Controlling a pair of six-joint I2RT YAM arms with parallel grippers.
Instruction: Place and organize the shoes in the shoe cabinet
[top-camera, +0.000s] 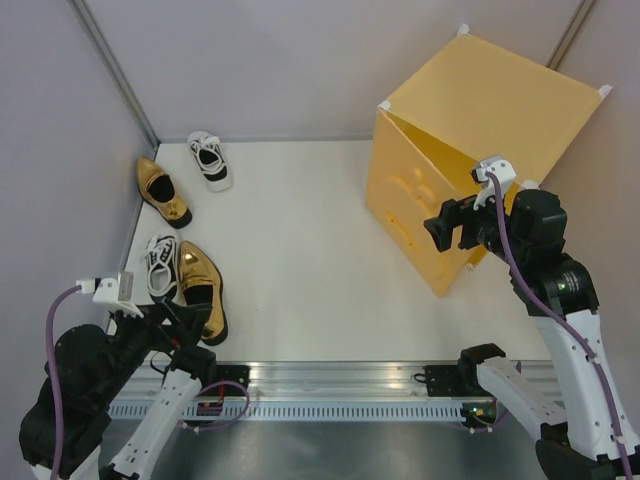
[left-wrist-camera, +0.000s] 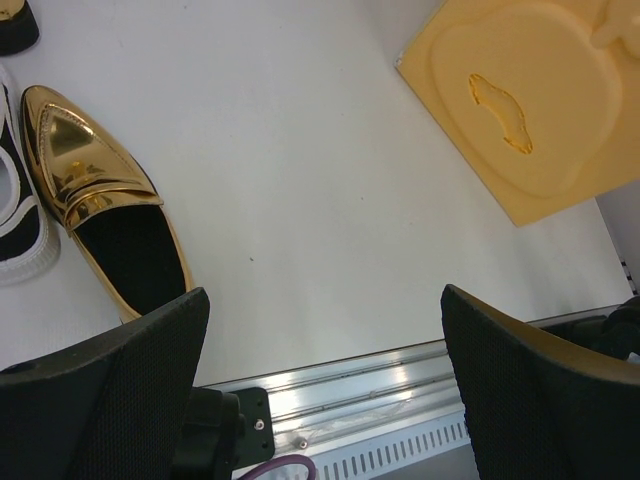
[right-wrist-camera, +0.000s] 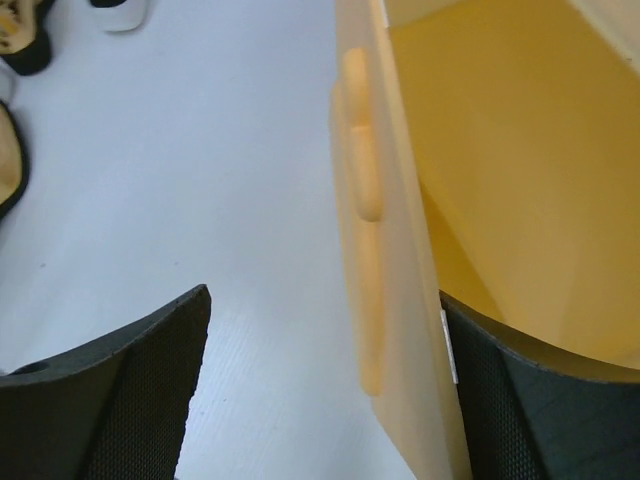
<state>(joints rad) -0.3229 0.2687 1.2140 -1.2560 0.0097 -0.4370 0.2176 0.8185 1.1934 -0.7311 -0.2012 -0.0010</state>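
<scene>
Right gripper (right-wrist-camera: 325, 295) spreads wide, its 2 fingers straddling the edge of the slightly ajar hinged door (top-camera: 412, 200) of the large yellow-orange plastic cube cabinet (top-camera: 490, 95). Left gripper (left-wrist-camera: 325, 295), equally wide and empty, hovers by a shiny gold pointed loafer (left-wrist-camera: 95, 200) lying beside a white lace-up sneaker (top-camera: 160, 265). Second gold loafer (top-camera: 163, 190) and second white sneaker (top-camera: 211, 160) lie farther back on the white table (top-camera: 300, 250).

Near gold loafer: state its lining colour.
The loafer is black inside; left wrist view shows it best.
</scene>
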